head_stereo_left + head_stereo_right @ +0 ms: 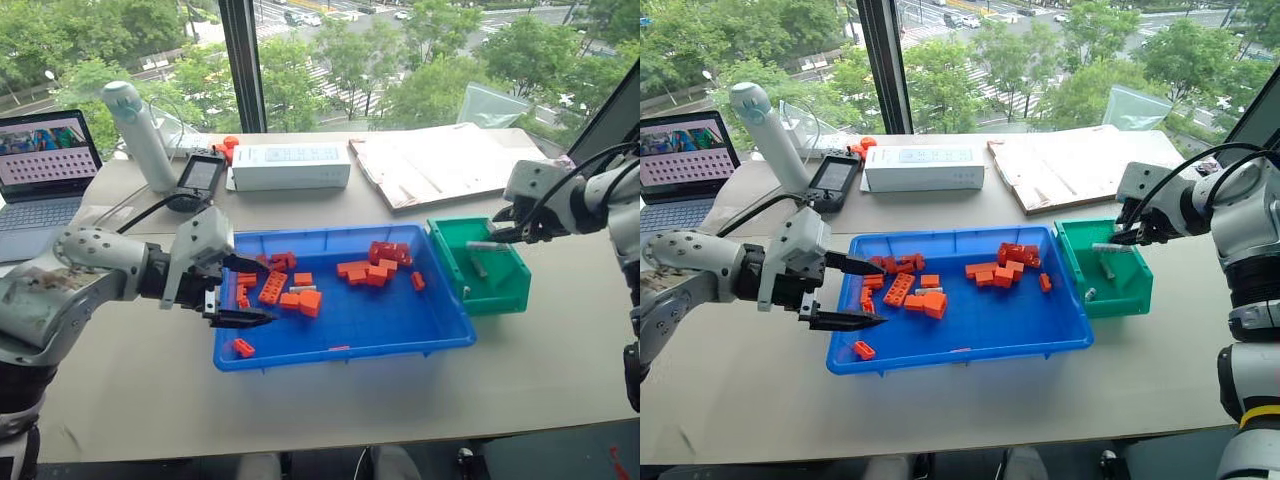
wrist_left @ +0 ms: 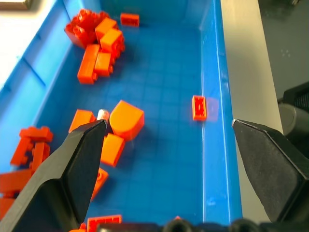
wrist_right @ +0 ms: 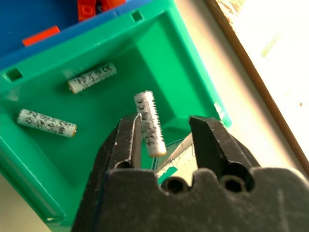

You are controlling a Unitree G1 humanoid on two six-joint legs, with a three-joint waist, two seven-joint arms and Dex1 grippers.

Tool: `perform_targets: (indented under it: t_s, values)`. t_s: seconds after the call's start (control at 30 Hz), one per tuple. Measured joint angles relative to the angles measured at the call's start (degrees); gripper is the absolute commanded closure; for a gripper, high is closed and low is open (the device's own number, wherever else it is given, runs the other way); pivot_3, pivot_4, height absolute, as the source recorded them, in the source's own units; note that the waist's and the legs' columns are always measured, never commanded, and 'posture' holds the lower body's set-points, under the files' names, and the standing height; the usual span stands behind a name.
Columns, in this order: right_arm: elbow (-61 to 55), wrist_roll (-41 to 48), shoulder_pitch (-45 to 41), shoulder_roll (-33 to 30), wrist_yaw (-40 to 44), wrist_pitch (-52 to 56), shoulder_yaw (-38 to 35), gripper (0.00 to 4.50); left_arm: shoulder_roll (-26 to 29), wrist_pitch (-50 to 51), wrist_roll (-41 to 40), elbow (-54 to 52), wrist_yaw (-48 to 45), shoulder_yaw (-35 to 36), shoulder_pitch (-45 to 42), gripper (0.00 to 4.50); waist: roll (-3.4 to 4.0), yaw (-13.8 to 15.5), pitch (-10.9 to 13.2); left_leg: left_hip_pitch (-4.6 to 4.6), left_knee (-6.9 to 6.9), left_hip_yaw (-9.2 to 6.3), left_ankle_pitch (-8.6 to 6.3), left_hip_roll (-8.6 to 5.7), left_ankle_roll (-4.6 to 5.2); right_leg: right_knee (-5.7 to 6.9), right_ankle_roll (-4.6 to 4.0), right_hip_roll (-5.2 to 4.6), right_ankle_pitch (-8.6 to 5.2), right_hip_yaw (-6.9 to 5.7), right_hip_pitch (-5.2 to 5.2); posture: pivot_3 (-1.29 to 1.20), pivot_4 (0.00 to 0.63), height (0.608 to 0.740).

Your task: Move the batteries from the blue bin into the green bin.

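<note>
While my left gripper (image 1: 243, 292) hangs over the left end of the blue bin (image 1: 345, 325), its two black fingers stand wide apart and hold nothing. From its wrist camera I look down between them at the orange bricks (image 2: 102, 52) scattered on the blue floor, and one pale cylinder end (image 2: 103, 114) peeks out beside a rounded brick; I take that for a battery not yet collected, lying among the bricks near the bin's middle (image 1: 303, 288).

Moving right, the green bin (image 1: 500, 290) sits touching the blue bin's right end. Two batteries (image 3: 91, 77) already lie on its floor. My right gripper (image 3: 164, 130) is poised above it, jaws parted, with a third battery (image 3: 150, 123) between them, resting against one finger and clear of the other. I judge this to be the release step: the grip looks let go, though I cannot tell whether the battery is falling free.

Next I would confirm that battery has dropped, then send the right gripper down onto the pale cylinder. That calls for a narrow, careful pinch, since bricks crowd it on both sides.
</note>
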Motion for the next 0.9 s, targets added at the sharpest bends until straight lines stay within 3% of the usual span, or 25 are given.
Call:
perform_targets:
  t_s: [0.1,0.3,0.47,0.7,0.9]
  values:
    - [0.2,-0.3,-0.4,4.1,-1.1,-0.5,0.4,1.37,3.0,-0.7,0.9,0.7,-0.8,2.7,2.1,0.00,0.00,-0.4,0.0,0.02,0.00,0.02,-0.01,0.03,-0.01,0.01,-0.01,0.00,0.00,0.03,-0.01,0.00,0.150,0.740]
    - [-11.5,10.4,-0.4,18.9,2.9,7.4,-1.9,1.37,6.5,-0.5,0.9,0.0,-1.2,9.4,7.6,0.00,0.02,-1.3,0.0,0.02,-0.04,0.00,0.16,0.05,0.24,0.19,-0.02,0.03,-0.01,0.05,-0.05,0.00,0.150,0.740]
    - [-13.5,10.1,2.1,26.5,0.2,3.2,1.7,1.37,7.1,2.5,-0.8,-3.3,-0.2,14.2,12.3,0.00,0.00,0.4,0.0,0.02,0.06,0.00,-0.09,0.04,0.01,0.01,0.01,0.01,-0.03,-0.08,-0.12,0.00,0.150,0.740]
    - [-10.7,9.7,1.5,27.0,0.0,1.5,3.3,1.37,7.8,6.2,-3.1,-7.1,1.2,20.0,15.7,0.00,0.00,0.8,0.0,0.05,0.02,0.00,-0.03,0.06,-0.08,0.02,-0.01,0.02,0.00,-0.07,-0.13,0.00,0.150,0.740]
    - [-12.9,10.5,2.7,30.8,0.4,2.0,5.0,1.37,7.8,6.8,-4.2,-8.1,2.5,20.8,16.5,0.00,-0.01,0.0,0.0,0.04,-0.05,0.00,0.01,0.06,-0.11,0.13,-0.03,0.03,-0.01,-0.06,-0.07,0.00,0.150,0.740]
